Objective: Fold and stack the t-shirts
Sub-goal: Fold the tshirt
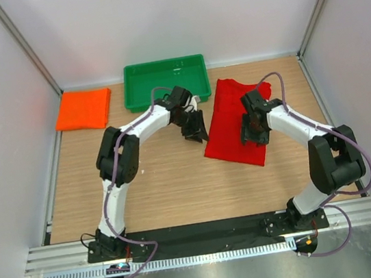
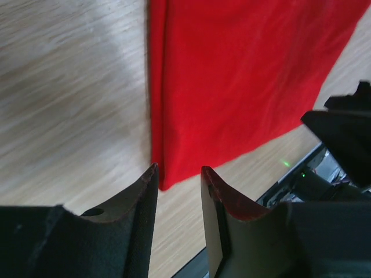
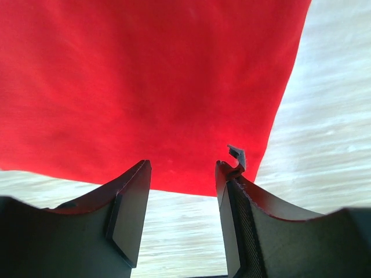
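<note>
Nearest the bases, bare wooden table (image 1: 171,182); then the near hem of the red t-shirt (image 1: 224,130), lying flat right of centre, long axis running near-to-far with the far end tipped slightly right; it already looks doubled lengthwise, though I can't count the layers.

Left gripper (image 1: 194,129): jaws parted, grasping nothing; it sits just beside the shirt's left long edge, and its wrist view shows the near-left corner right ahead of the fingertips (image 2: 152,174), apart from them.

Right gripper (image 1: 254,133): jaws parted, nothing clamped; it is over the shirt's right part, with the near hem and near-right corner just ahead in its wrist view; touching or hovering, cannot tell.

Judgement: each arm is nearest its own near corner, so the next pinch is there and the fold goes along the long axis, away from the bases.

Farther back: green tray (image 1: 141,105) by the far wall; orange t-shirt (image 1: 83,110) folded at far left, well apart from the red one; stacking not yet done.
</note>
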You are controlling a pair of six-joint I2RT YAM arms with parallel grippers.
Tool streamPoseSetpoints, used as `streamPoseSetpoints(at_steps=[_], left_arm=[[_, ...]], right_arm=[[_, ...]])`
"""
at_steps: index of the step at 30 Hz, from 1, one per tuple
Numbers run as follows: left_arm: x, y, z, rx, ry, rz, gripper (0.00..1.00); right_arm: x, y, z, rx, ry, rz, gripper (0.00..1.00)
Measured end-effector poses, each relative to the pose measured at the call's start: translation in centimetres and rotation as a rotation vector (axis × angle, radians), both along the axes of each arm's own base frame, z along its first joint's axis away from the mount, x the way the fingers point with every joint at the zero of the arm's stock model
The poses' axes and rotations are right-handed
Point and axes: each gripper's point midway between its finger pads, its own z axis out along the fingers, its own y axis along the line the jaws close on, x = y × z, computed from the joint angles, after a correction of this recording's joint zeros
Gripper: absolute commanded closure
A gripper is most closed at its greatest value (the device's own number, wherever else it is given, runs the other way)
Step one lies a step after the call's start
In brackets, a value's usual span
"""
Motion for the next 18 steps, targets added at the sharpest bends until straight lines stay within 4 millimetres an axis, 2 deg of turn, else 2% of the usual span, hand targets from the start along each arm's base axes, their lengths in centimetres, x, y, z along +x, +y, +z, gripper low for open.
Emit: streamPoseSetpoints(at_steps=[3, 7, 12, 18], left_arm=[[0.1, -1.3, -2.1, 0.028, 0.014, 0.001, 0.65], [-0.7, -1.5, -3.8, 0.087, 0.031, 0.016, 0.66], [-1.1, -1.0, -4.5, 0.174, 0.024, 0.049, 0.66], [-2.6, 0.3, -4.8, 0.277, -0.005, 0.049, 0.66]], right_arm=[[-1.9, -0.3, -2.1, 0.001, 0.059, -0.014, 0.46], [-3.2, -0.3, -3.8, 0.013, 0.088, -0.028, 0.46], [-4.0, 0.4, -4.9, 0.014, 0.096, -0.020, 0.46], [-5.1, 2.4, -5.3, 0.003, 0.075, 0.022, 0.46]])
